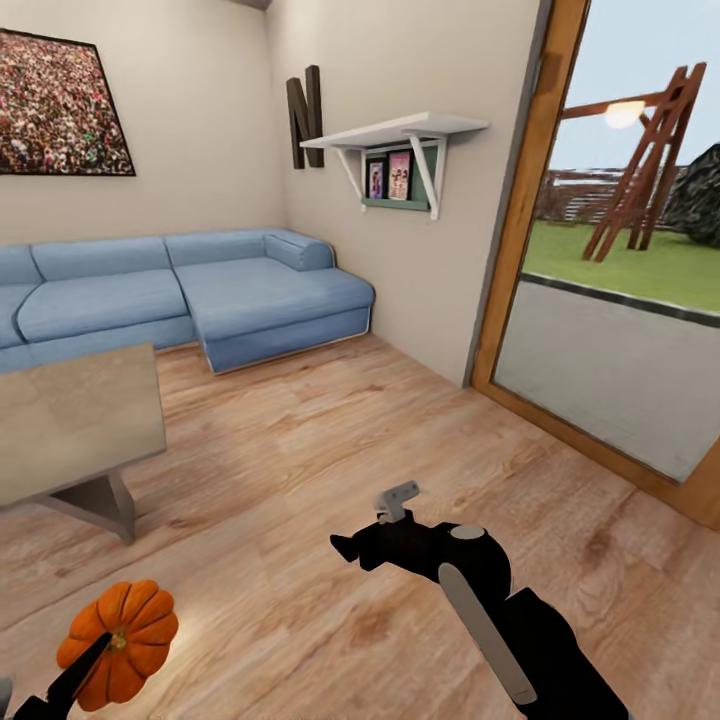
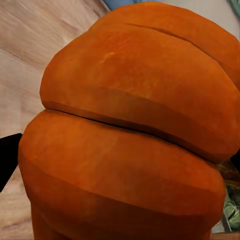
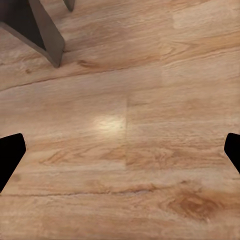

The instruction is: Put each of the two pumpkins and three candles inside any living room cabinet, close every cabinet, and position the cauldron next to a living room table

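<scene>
A ribbed orange pumpkin [image 1: 135,620] hangs above the wood floor at the bottom left of the head view, with my left gripper [image 1: 92,660] shut on it. In the left wrist view the pumpkin [image 2: 130,125] bulges between two black fingertips [image 2: 7,162]. My right gripper [image 1: 348,550] hovers low over the floor at bottom centre, pointing left. It is open and holds nothing, and bare planks show between its fingertips [image 3: 10,155]. The candles, the cabinet and the cauldron are out of view.
A pale wood table [image 1: 70,420] on a grey angled leg [image 3: 40,30] stands at the left. A blue corner sofa [image 1: 200,295] lines the far wall. A white wall shelf [image 1: 400,135] hangs above. A glass door with a wood frame [image 1: 510,260] is at the right.
</scene>
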